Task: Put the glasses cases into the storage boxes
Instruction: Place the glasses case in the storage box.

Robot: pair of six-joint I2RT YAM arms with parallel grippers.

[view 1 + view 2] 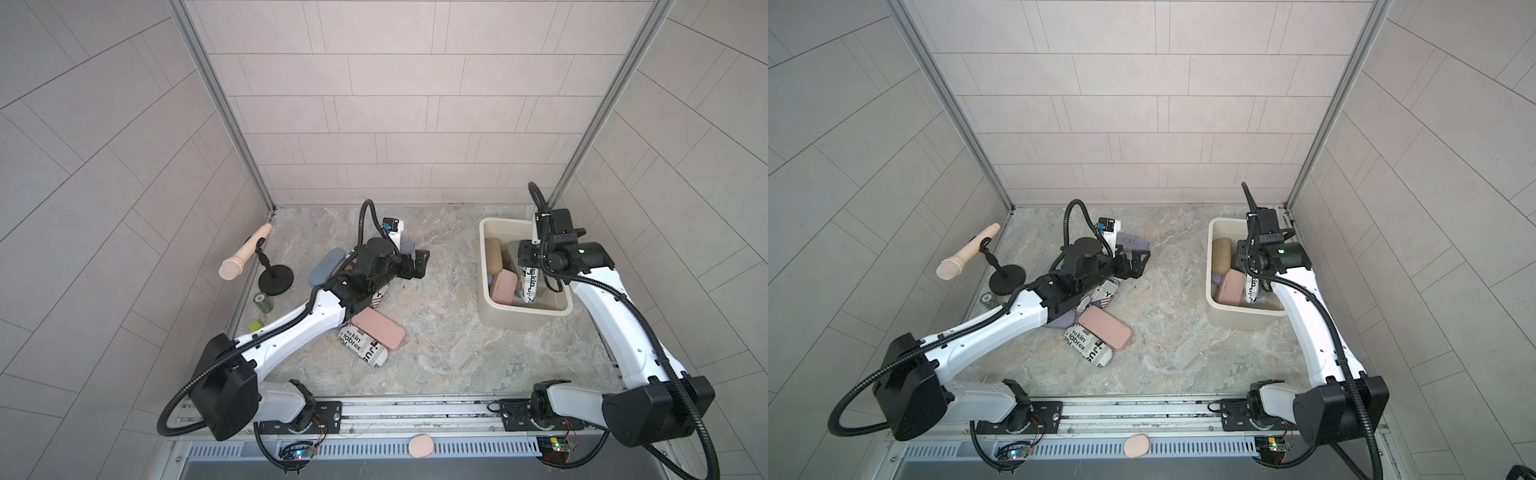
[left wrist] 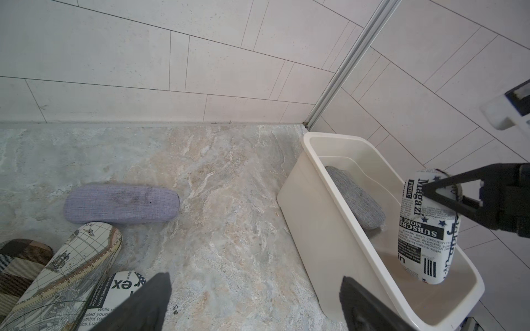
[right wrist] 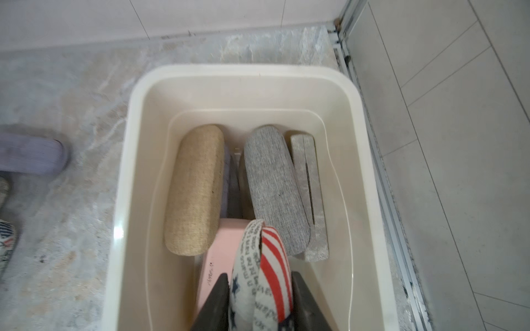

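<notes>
Marble-look tabletop [image 1: 436, 332], tiled walls all round, and the bit that matters is the newsprint case [image 2: 424, 238]. The right gripper [image 3: 261, 276] is clamped across its narrow width near one end, so it hangs upright with its lower end down inside the storage box [image 3: 238, 68] (the cream tub in the far right corner). I can't tell whether that end is touching the bottom yet. It sits over a pink case [image 3: 218, 252], with a grey case [image 3: 275, 189] and a tan case [image 3: 195, 189] lying beyond it in the tub.

My read on handling: these look like light hard shells, stiff enough that a pinch won't dent them. The printed cover looks smooth though, so an end grip like this could let it swing or slip. For the next ones I'd go across the short width nearer the middle.

Over on the other side, the left gripper [image 2: 255, 286] has its jaws wide apart and holds nothing. It hovers above bare tabletop just beside the leftover pile: a lilac fabric case [image 2: 122, 207], a map-print case [image 2: 71, 272] and, nearer me, a second pink case [image 1: 378, 330].
</notes>
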